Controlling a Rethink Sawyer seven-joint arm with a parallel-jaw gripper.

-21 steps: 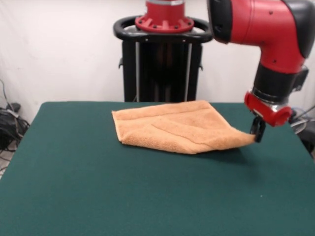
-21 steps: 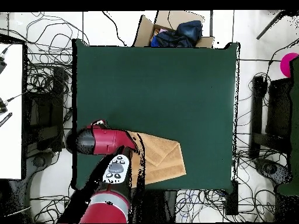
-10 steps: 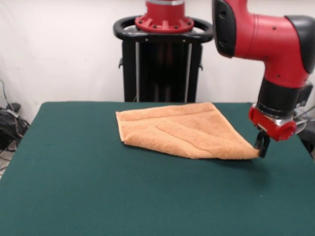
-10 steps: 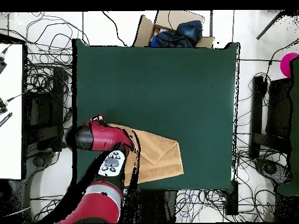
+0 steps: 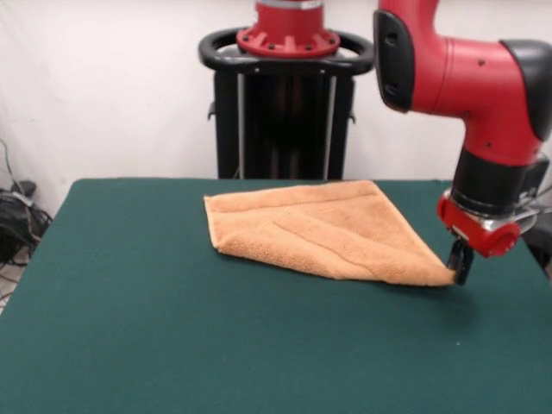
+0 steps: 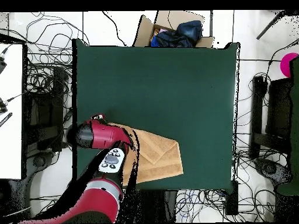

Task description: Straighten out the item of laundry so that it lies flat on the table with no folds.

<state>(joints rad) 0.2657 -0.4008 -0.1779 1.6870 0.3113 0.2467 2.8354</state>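
Note:
The orange-tan towel point(image 5: 319, 228) lies folded over itself on the green table point(image 5: 172, 328), toward the far right. Its right corner is drawn out to a point at the table surface. My gripper point(image 5: 458, 263) is shut on that corner, low over the table near the right edge. From overhead, the towel point(image 6: 160, 154) shows at the bottom left of the table point(image 6: 175, 87), with the red arm point(image 6: 99, 135) covering its left part and hiding the gripper.
A cardboard box point(image 6: 175, 29) with dark cloth stands beyond the table's top edge in the overhead view. Cables cover the floor around the table. The black pedestal point(image 5: 285, 112) rises just behind the towel.
My gripper has carried the towel's corner further right and down to the table. The towel has stretched out and its lifted corner now rests low.

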